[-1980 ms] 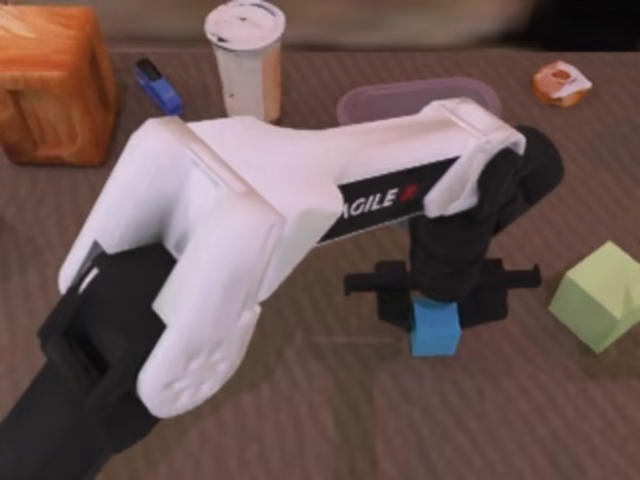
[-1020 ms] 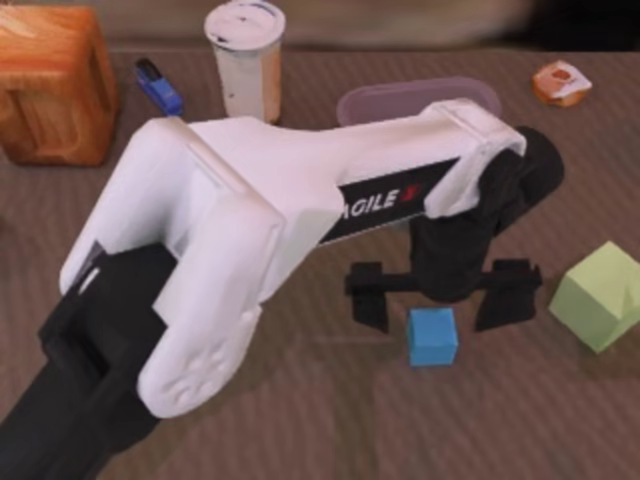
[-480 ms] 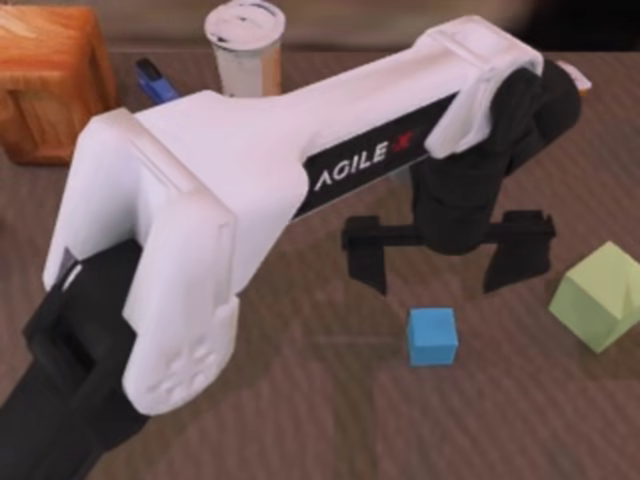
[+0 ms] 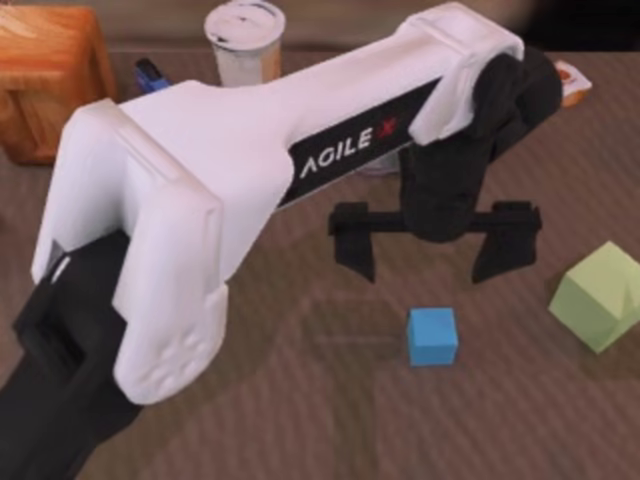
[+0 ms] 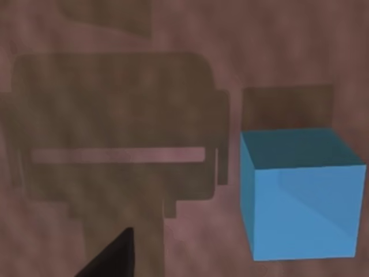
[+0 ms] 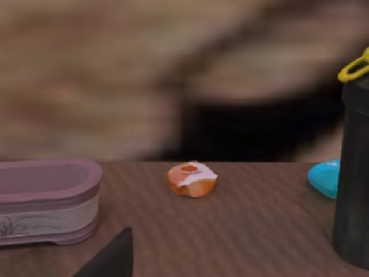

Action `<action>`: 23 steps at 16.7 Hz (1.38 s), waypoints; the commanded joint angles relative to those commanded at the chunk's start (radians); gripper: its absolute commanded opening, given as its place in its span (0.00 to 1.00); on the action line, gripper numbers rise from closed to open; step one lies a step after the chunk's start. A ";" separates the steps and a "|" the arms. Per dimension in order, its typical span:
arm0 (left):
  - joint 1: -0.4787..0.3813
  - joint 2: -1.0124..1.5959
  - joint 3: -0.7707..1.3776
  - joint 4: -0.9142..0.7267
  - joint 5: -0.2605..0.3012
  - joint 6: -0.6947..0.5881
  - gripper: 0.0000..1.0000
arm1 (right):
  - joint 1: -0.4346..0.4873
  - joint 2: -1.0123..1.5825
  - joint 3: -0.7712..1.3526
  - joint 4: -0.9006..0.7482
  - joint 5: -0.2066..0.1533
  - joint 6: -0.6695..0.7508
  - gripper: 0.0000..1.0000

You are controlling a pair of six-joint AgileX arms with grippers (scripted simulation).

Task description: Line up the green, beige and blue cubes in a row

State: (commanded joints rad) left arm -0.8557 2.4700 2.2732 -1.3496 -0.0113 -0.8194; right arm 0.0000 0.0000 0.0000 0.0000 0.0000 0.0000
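Cubes in the top view, left to right: your left arm crosses the table [image 4: 300, 420] from the lower left, past an orange wooden block [image 4: 45, 80], a dark-blue stapler [image 4: 150, 73] and a lidded cup [image 4: 245, 40] along the far edge. Your left gripper [image 4: 432, 250] hangs with fingers spread wide and empty, just beyond the blue cube [image 4: 432, 336], which rests free on the table right of centre. The green cube [image 4: 600, 295] sits near the right edge, well apart. You see no beige cube. Your right gripper's finger state cannot be told.
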 joint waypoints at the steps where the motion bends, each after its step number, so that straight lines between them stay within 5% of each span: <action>1: 0.021 -0.003 -0.006 0.003 0.001 0.043 1.00 | 0.000 0.000 0.000 0.000 0.000 0.000 1.00; 14: 0.471 -0.071 -0.176 0.066 0.014 0.995 1.00 | 0.000 0.000 0.000 0.000 0.000 0.000 1.00; 18: 0.541 -0.091 -0.199 0.084 0.016 1.117 1.00 | 0.000 0.000 0.000 0.000 0.000 0.000 1.00; 23: 0.539 -0.087 -0.197 0.083 0.015 1.119 1.00 | 0.000 0.000 0.000 0.000 0.000 0.000 1.00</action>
State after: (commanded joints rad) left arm -0.3166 2.3829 2.0758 -1.2669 0.0040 0.2998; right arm 0.0000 0.0000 0.0000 0.0000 0.0000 0.0000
